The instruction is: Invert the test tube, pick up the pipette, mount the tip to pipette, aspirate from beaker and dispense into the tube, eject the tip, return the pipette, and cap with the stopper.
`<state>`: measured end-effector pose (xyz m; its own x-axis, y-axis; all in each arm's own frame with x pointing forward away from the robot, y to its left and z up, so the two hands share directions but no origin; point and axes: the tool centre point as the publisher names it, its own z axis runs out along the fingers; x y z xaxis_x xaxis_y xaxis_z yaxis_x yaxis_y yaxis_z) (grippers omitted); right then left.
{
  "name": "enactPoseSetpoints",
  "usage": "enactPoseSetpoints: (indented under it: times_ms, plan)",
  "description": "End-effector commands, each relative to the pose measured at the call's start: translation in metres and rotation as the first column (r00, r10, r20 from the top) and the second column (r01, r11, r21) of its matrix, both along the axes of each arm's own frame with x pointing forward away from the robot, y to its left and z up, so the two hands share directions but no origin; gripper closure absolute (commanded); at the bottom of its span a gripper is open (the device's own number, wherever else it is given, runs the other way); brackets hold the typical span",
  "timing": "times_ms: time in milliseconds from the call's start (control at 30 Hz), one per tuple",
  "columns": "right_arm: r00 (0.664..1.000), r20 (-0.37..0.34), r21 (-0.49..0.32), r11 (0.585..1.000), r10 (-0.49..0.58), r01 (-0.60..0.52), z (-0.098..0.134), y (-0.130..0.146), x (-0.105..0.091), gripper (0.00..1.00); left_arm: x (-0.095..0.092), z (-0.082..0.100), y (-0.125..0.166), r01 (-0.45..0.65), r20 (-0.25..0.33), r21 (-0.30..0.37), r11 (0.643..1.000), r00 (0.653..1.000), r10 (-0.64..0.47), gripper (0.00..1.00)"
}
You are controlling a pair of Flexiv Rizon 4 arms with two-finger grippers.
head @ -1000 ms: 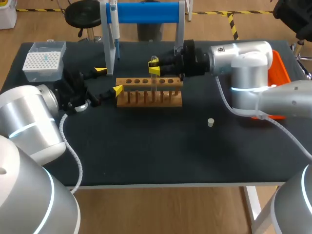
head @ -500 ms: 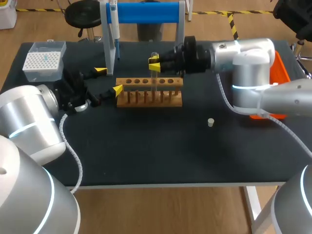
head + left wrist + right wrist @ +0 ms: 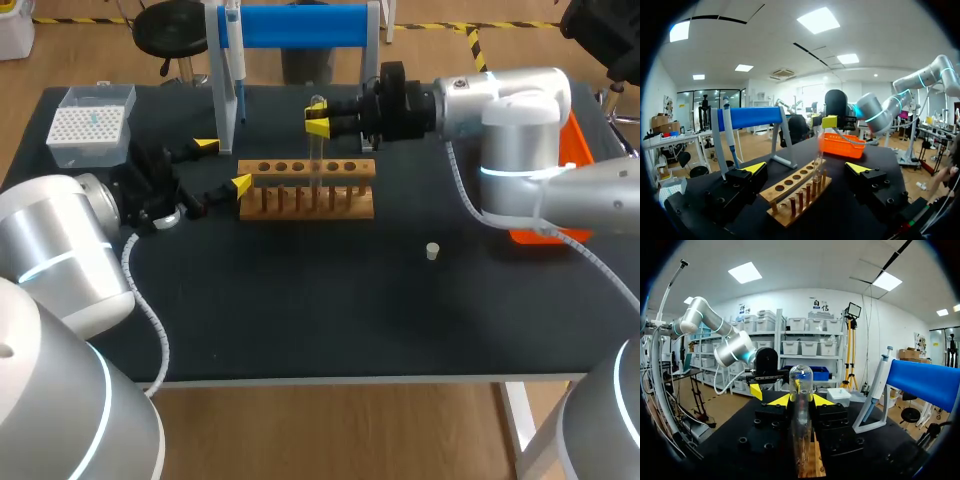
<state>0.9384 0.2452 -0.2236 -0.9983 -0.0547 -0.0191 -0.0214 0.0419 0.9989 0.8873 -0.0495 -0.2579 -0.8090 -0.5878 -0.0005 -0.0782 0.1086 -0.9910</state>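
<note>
Head view has my right gripper point(image 3: 317, 127) coming in from the right, level above the wooden rack point(image 3: 305, 190); its two yellow tips are pinched from both sides on the test tube point(image 3: 317, 102). The right wrist view confirms the hold; the test tube stands upright between the fingers with its rounded closed end up, so I judge it is mouth-down and gripped high so that it can be drawn out of its hole and turned over. I cannot tell whether its lower end is already free of the rack.

My left gripper point(image 3: 222, 165) sits at the rack's left end, fingers spread wide and holding nothing. In the left wrist view the rack lies ahead of and between the open fingers, touching neither as far as I can see; I read that as a waiting post, not a grasp.

The pipette point(image 3: 233, 60) hangs on the left upright of the blue-barred stand point(image 3: 300, 25) just behind the rack, so room behind the tube is tight. I judge a flip safer toward the near side, where I see open dark table point(image 3: 300, 320) around the stopper point(image 3: 432, 251), which lies well apart from the rack, to its right and nearer me. The tip box point(image 3: 90, 125) stands near the far left corner; the orange tray point(image 3: 575, 130) is at the right edge, partly hidden by my right arm.
</note>
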Motion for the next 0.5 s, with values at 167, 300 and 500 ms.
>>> enactPoseSetpoints:
  times_ms: [167, 300, 500]
  plan:
    - [1.0, 0.015, -0.001, 1.0, -0.012, 0.012, 0.015, -0.006, -0.008, 1.0, -0.001, -0.001, -0.002, -0.006, 0.003, 0.0, 1.0, 1.0, 0.006, 0.0]
    - [1.0, 0.018, 0.002, 1.0, -0.013, 0.012, 0.02, -0.009, -0.012, 1.0, -0.001, -0.001, -0.002, -0.006, 0.003, 0.0, 1.0, 1.0, 0.006, 0.0]
    - [1.0, 0.025, 0.0, 1.0, -0.016, 0.016, 0.026, -0.018, -0.022, 1.0, -0.001, -0.001, -0.002, -0.006, 0.003, 0.0, 1.0, 1.0, 0.006, 0.0]
